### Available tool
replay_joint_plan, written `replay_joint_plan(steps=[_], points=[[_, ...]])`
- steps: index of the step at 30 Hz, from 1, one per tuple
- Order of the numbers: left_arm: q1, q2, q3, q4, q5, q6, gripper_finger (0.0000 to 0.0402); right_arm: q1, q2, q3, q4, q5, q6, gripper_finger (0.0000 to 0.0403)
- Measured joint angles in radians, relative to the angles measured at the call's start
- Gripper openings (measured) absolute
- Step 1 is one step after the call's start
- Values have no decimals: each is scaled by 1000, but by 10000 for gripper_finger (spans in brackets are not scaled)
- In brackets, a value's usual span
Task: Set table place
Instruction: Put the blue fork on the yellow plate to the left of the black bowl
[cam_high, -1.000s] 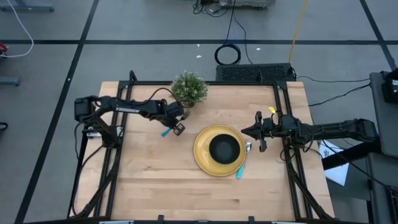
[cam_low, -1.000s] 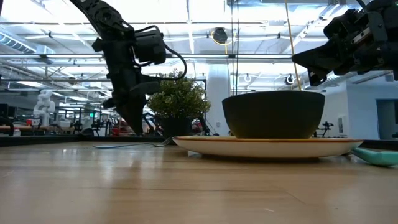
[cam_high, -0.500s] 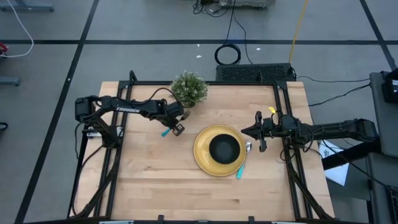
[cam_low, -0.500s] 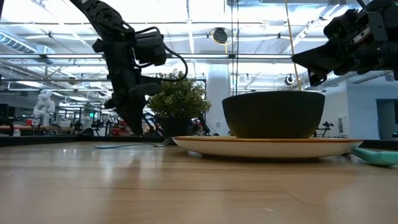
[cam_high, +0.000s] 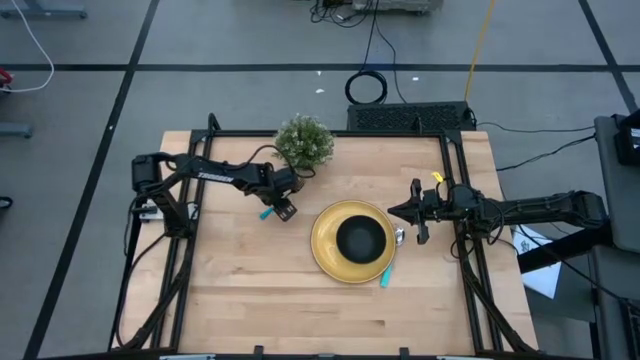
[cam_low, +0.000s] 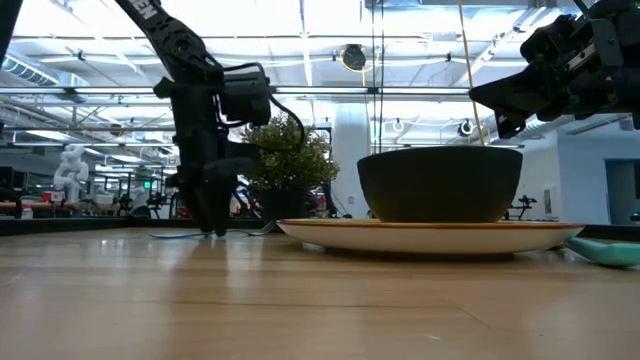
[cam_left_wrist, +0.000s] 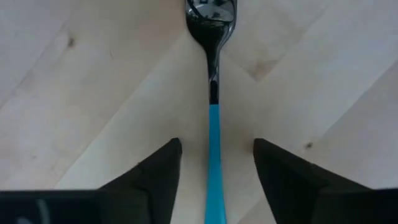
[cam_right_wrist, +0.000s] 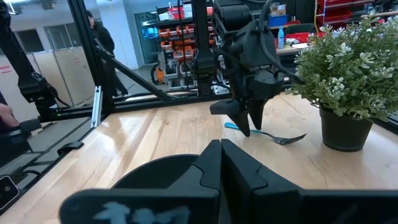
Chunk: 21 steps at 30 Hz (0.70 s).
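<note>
the metal fork with the light-blue handle (cam_left_wrist: 213, 130) lies flat on the light-wood plank surface (cam_high: 250, 290), and the left gripper (cam_left_wrist: 214, 165) stands right over its handle with fingers spread, one dark finger (cam_left_wrist: 155, 177) on each side of the blue shaft and nothing clamped yet. in the left wrist view the fork's long axis runs straight out between the fingers, tines pointing away from the wrist, so the jaws sit square across the handle; closing them should pinch the handle across its narrow width. in the high view this fork (cam_high: 266, 212) is just beside the left gripper (cam_high: 285, 209), between the small bushy green potted plant (cam_high: 303, 142) and the round yellow plate (cam_high: 353, 242), apart from the plate's rim. the low view shows the fingertips down at the surface, around the fork's handle.

the left arm is plainly the nearer one. the right gripper (cam_high: 412, 223) hangs above the surface on the far side of the plate, fingers pressed together and holding nothing, well apart from the fork. the smaller black bowl (cam_high: 361, 238) sits in the plate's middle, and the metal spoon with the light-blue handle (cam_high: 387, 272) lies at the plate's right edge, touching or just beside the rim. my judgement: the fork is the last piece out of place, and it must travel toward the plate's left side.
</note>
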<state>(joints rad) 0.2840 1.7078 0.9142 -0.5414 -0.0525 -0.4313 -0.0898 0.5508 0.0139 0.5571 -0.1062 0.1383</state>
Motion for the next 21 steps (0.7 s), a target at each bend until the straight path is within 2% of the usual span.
replay_joint_plan(steps=[5, 9, 21], points=[[0, 19, 4, 1, 0, 5, 226, 0, 0, 0, 0, 0, 0, 0], [0, 19, 3, 3, 0, 11, 215, 0, 0, 0, 0, 0, 0, 0], [0, 22, 1, 2, 16, 11, 68, 0, 0, 0, 0, 0, 7, 0]])
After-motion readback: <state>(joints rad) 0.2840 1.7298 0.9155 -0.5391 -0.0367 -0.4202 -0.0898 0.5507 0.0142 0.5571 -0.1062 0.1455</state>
